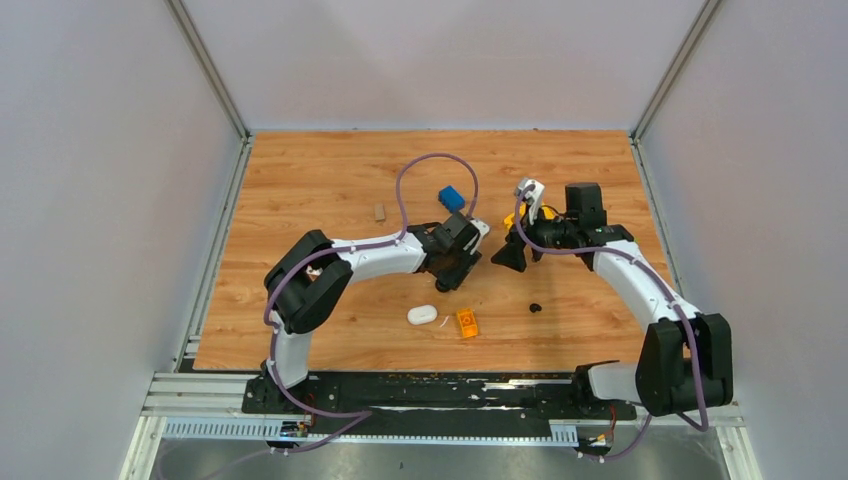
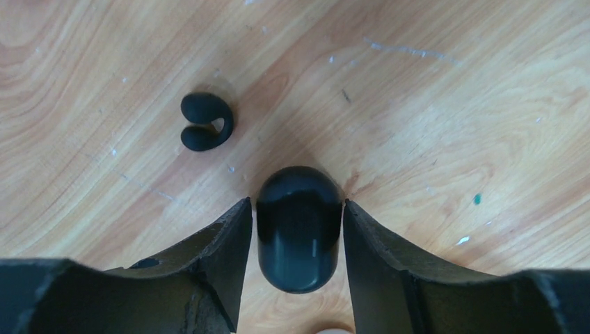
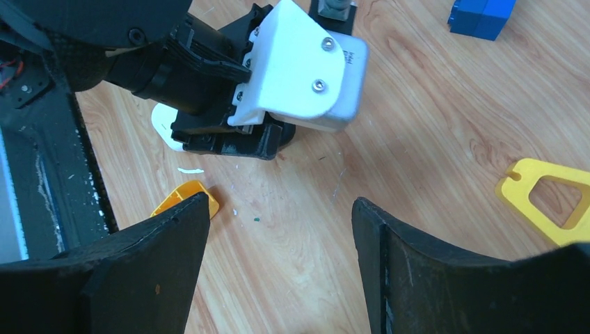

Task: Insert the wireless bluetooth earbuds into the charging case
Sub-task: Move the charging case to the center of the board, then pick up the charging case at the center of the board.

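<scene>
A white oval lies on the table, near and left of my left gripper [image 1: 455, 268]; its edge [image 3: 163, 125] peeks out behind that gripper in the right wrist view. A small black earbud [image 1: 535, 307] lies alone toward the front right. In the left wrist view a black C-shaped earbud [image 2: 205, 122] lies ahead of my left gripper [image 2: 298, 202]. The charging case, a glossy black capsule [image 2: 299, 226], rests on the wood between that gripper's fingers, with slim gaps at its sides. My right gripper [image 3: 282, 209] [image 1: 510, 255] is open over bare wood.
An orange block [image 1: 466, 322] [image 3: 184, 196] sits just right of the white oval. A blue block [image 1: 451, 197] [image 3: 483, 17] lies behind the left gripper. A yellow cut-out piece [image 3: 549, 198] lies by the right arm. A small tan piece [image 1: 379, 211] sits at back left.
</scene>
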`<control>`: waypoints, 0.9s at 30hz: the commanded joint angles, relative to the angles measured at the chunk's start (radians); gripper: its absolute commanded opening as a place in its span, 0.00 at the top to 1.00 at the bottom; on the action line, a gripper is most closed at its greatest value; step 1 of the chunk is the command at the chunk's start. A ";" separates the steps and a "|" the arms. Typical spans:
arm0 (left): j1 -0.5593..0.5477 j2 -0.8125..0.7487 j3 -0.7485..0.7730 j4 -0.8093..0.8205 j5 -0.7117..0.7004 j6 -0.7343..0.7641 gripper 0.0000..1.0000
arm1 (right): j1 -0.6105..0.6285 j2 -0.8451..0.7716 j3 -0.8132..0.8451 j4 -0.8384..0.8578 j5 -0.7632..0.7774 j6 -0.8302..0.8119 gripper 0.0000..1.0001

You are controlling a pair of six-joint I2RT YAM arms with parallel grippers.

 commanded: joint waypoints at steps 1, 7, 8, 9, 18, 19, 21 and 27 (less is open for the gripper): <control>0.003 -0.016 0.042 -0.097 -0.005 0.061 0.40 | -0.055 -0.010 0.047 -0.046 -0.135 0.006 0.25; 0.003 -0.147 0.034 -0.147 -0.070 0.015 0.34 | -0.075 -0.077 0.019 -0.042 -0.172 -0.019 0.24; 0.003 -0.191 0.022 -0.152 -0.083 -0.004 0.34 | -0.073 -0.074 0.023 -0.060 -0.180 -0.043 0.24; 0.003 -0.240 0.005 -0.158 -0.098 -0.032 0.34 | -0.068 -0.057 0.038 -0.098 -0.186 -0.087 0.24; 0.002 -0.648 -0.330 -0.080 -0.114 -0.293 0.31 | 0.083 0.227 0.267 -0.457 -0.067 -0.641 0.35; 0.003 -0.653 -0.332 -0.099 -0.124 -0.291 0.31 | 0.106 0.266 0.289 -0.475 -0.048 -0.680 0.37; 0.003 -0.661 -0.340 -0.128 -0.151 -0.282 0.31 | 0.154 0.342 0.326 -0.500 0.006 -0.737 0.39; 0.003 -0.835 -0.555 0.084 -0.213 -0.398 0.22 | 0.274 0.437 0.350 -0.388 0.119 -0.765 0.39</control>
